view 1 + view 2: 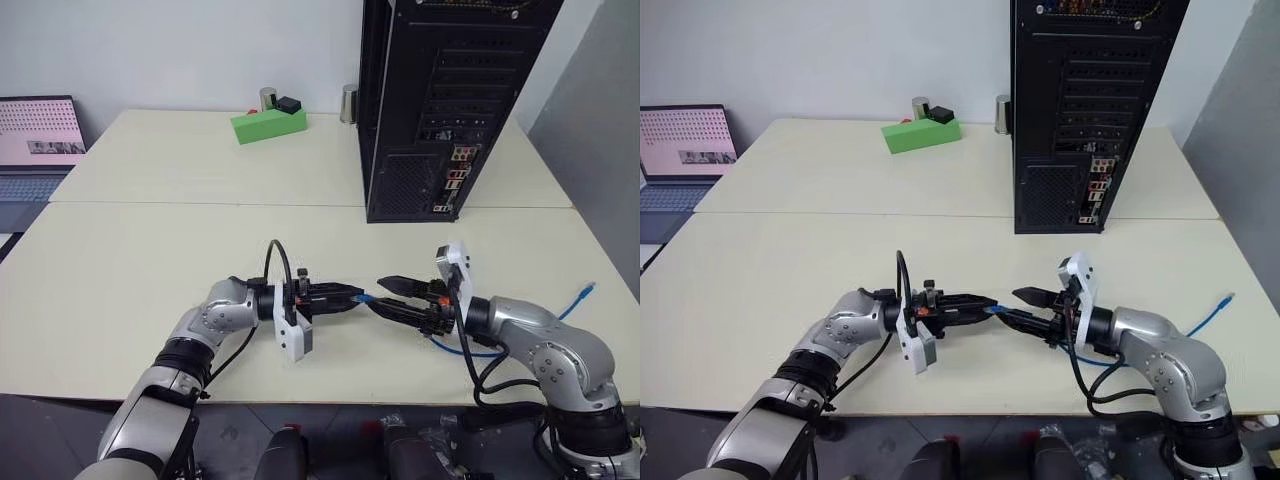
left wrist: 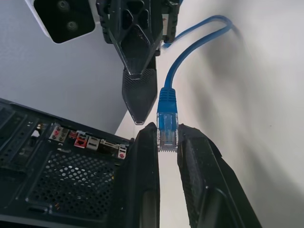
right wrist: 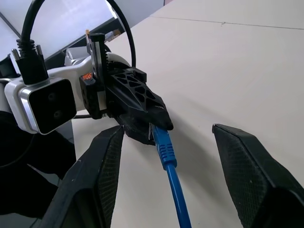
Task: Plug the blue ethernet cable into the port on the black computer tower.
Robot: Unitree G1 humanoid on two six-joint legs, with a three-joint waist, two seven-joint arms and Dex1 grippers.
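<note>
The left gripper (image 1: 356, 296) pinches the plug of the blue ethernet cable (image 2: 167, 124) above the table (image 1: 150, 260). The right gripper (image 3: 166, 142), fingers spread, straddles the cord without touching. The black computer tower (image 1: 440, 100) stands well beyond.

Both arms reach inward over the tabletop's near edge, forearms bent at the elbows so the grippers face each other tip to tip; the left gripper (image 1: 352, 296) lies level, pointing right, jaws pinched on the plug of the blue ethernet cable (image 2: 167, 124); the right gripper (image 1: 392, 297) points left, jaws spread wide apart, gripping nothing.
</note>
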